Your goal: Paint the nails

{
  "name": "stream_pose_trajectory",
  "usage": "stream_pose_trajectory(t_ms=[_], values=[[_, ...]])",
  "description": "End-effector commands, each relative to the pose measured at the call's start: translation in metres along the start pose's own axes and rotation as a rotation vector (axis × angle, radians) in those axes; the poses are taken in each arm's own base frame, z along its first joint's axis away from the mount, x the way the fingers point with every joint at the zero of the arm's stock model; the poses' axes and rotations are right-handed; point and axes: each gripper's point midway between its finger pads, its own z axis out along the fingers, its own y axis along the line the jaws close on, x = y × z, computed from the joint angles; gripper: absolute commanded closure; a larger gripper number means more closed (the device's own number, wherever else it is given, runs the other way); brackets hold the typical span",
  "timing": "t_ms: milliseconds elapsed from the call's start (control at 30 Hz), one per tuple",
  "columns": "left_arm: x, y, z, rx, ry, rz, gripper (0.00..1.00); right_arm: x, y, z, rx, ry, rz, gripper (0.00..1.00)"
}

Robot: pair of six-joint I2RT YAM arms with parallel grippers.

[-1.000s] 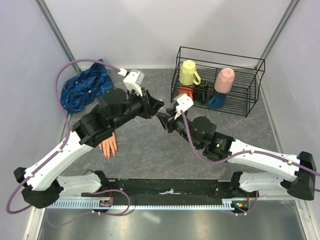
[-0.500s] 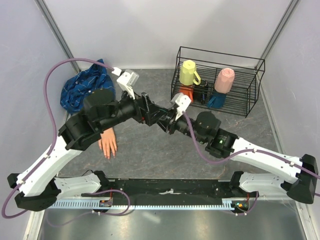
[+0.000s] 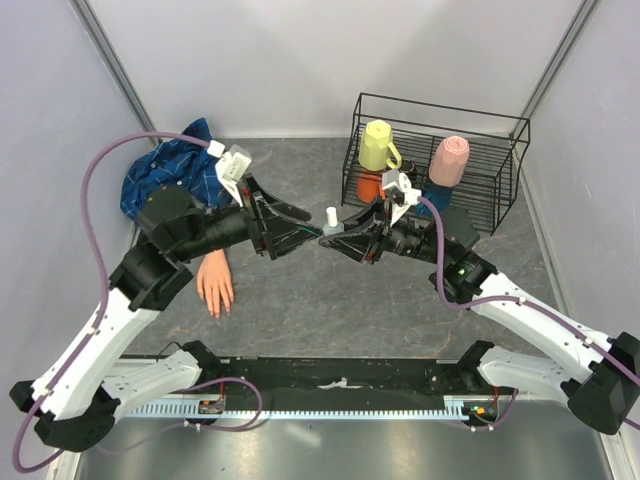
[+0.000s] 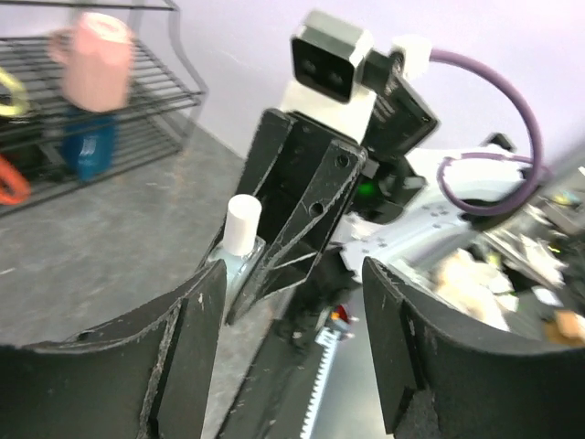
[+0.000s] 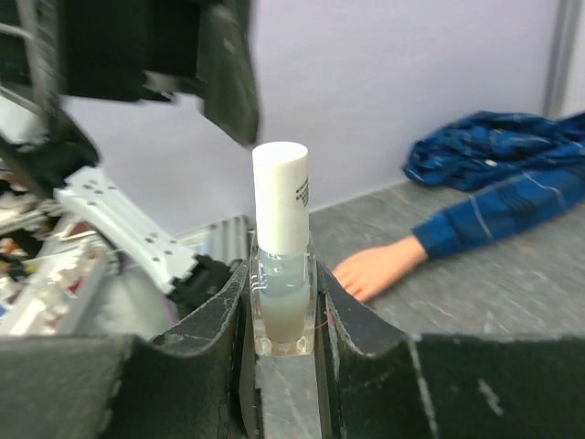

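A small clear bottle (image 5: 281,293) with a white cap (image 5: 281,197) stands upright between my right gripper's (image 5: 281,306) jaws, which are shut on its glass body. In the top view the bottle (image 3: 330,222) is held above the table's middle. My left gripper (image 3: 305,233) points at it from the left, open and apart from it. In the left wrist view that gripper (image 4: 292,343) holds nothing, and the bottle (image 4: 240,240) shows beyond it. The peach mannequin hand (image 3: 215,283) lies flat, sticking out of a blue plaid sleeve (image 3: 165,180). Its nails (image 3: 216,306) are too small to make out.
A black wire rack (image 3: 500,180) at the back right holds a yellow mug (image 3: 378,145), a pink cup (image 3: 448,160) and some orange and blue items. Grey walls close in the sides. A black rail (image 3: 340,385) runs along the near edge.
My left gripper has opened and risen a little, still close to the bottle's cap. My right gripper has shifted a little to the right, still gripping the bottle.
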Motion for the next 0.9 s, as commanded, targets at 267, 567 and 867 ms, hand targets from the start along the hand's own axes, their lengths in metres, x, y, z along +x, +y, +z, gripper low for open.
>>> stream_pose_trajectory(t_ms=[267, 567, 867], values=[[0.005, -0.02, 0.021, 0.236, 0.03, -0.07, 0.36, -0.023, 0.036, -0.007, -0.246, -0.066, 0.049, 1.0], [-0.002, -0.02, 0.029, 0.247, 0.026, -0.052, 0.48, -0.023, 0.036, -0.005, -0.255, -0.059, 0.057, 1.0], [-0.006, -0.012, 0.032, 0.196, 0.02, -0.029, 0.79, -0.019, 0.016, 0.002, -0.148, -0.033, 0.043, 1.0]])
